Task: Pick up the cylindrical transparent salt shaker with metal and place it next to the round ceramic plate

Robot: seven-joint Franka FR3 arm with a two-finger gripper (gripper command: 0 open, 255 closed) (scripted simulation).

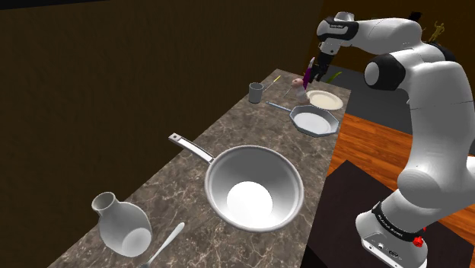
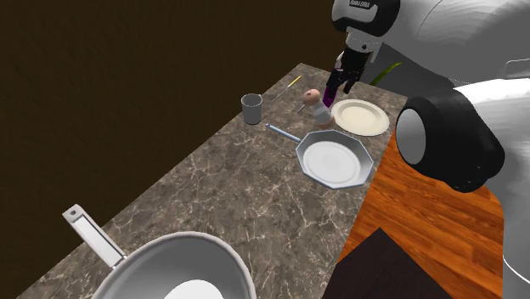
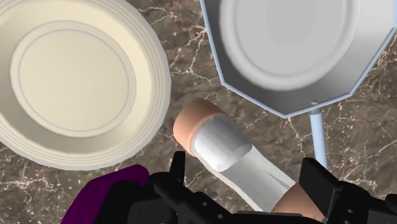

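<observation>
Wrist: shaker [image 3: 222, 151] btw plate [image 3: 76, 83], pan [image 3: 299, 51]

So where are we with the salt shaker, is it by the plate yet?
Done, it seems: the salt shaker is close beside the cream plate, between it and the octagonal pan, and it leans a little. In hand: the gripper hangs right over it, but I can't tell whether it grips the shaker. Left: confirm the release and lift the arm away.
</observation>
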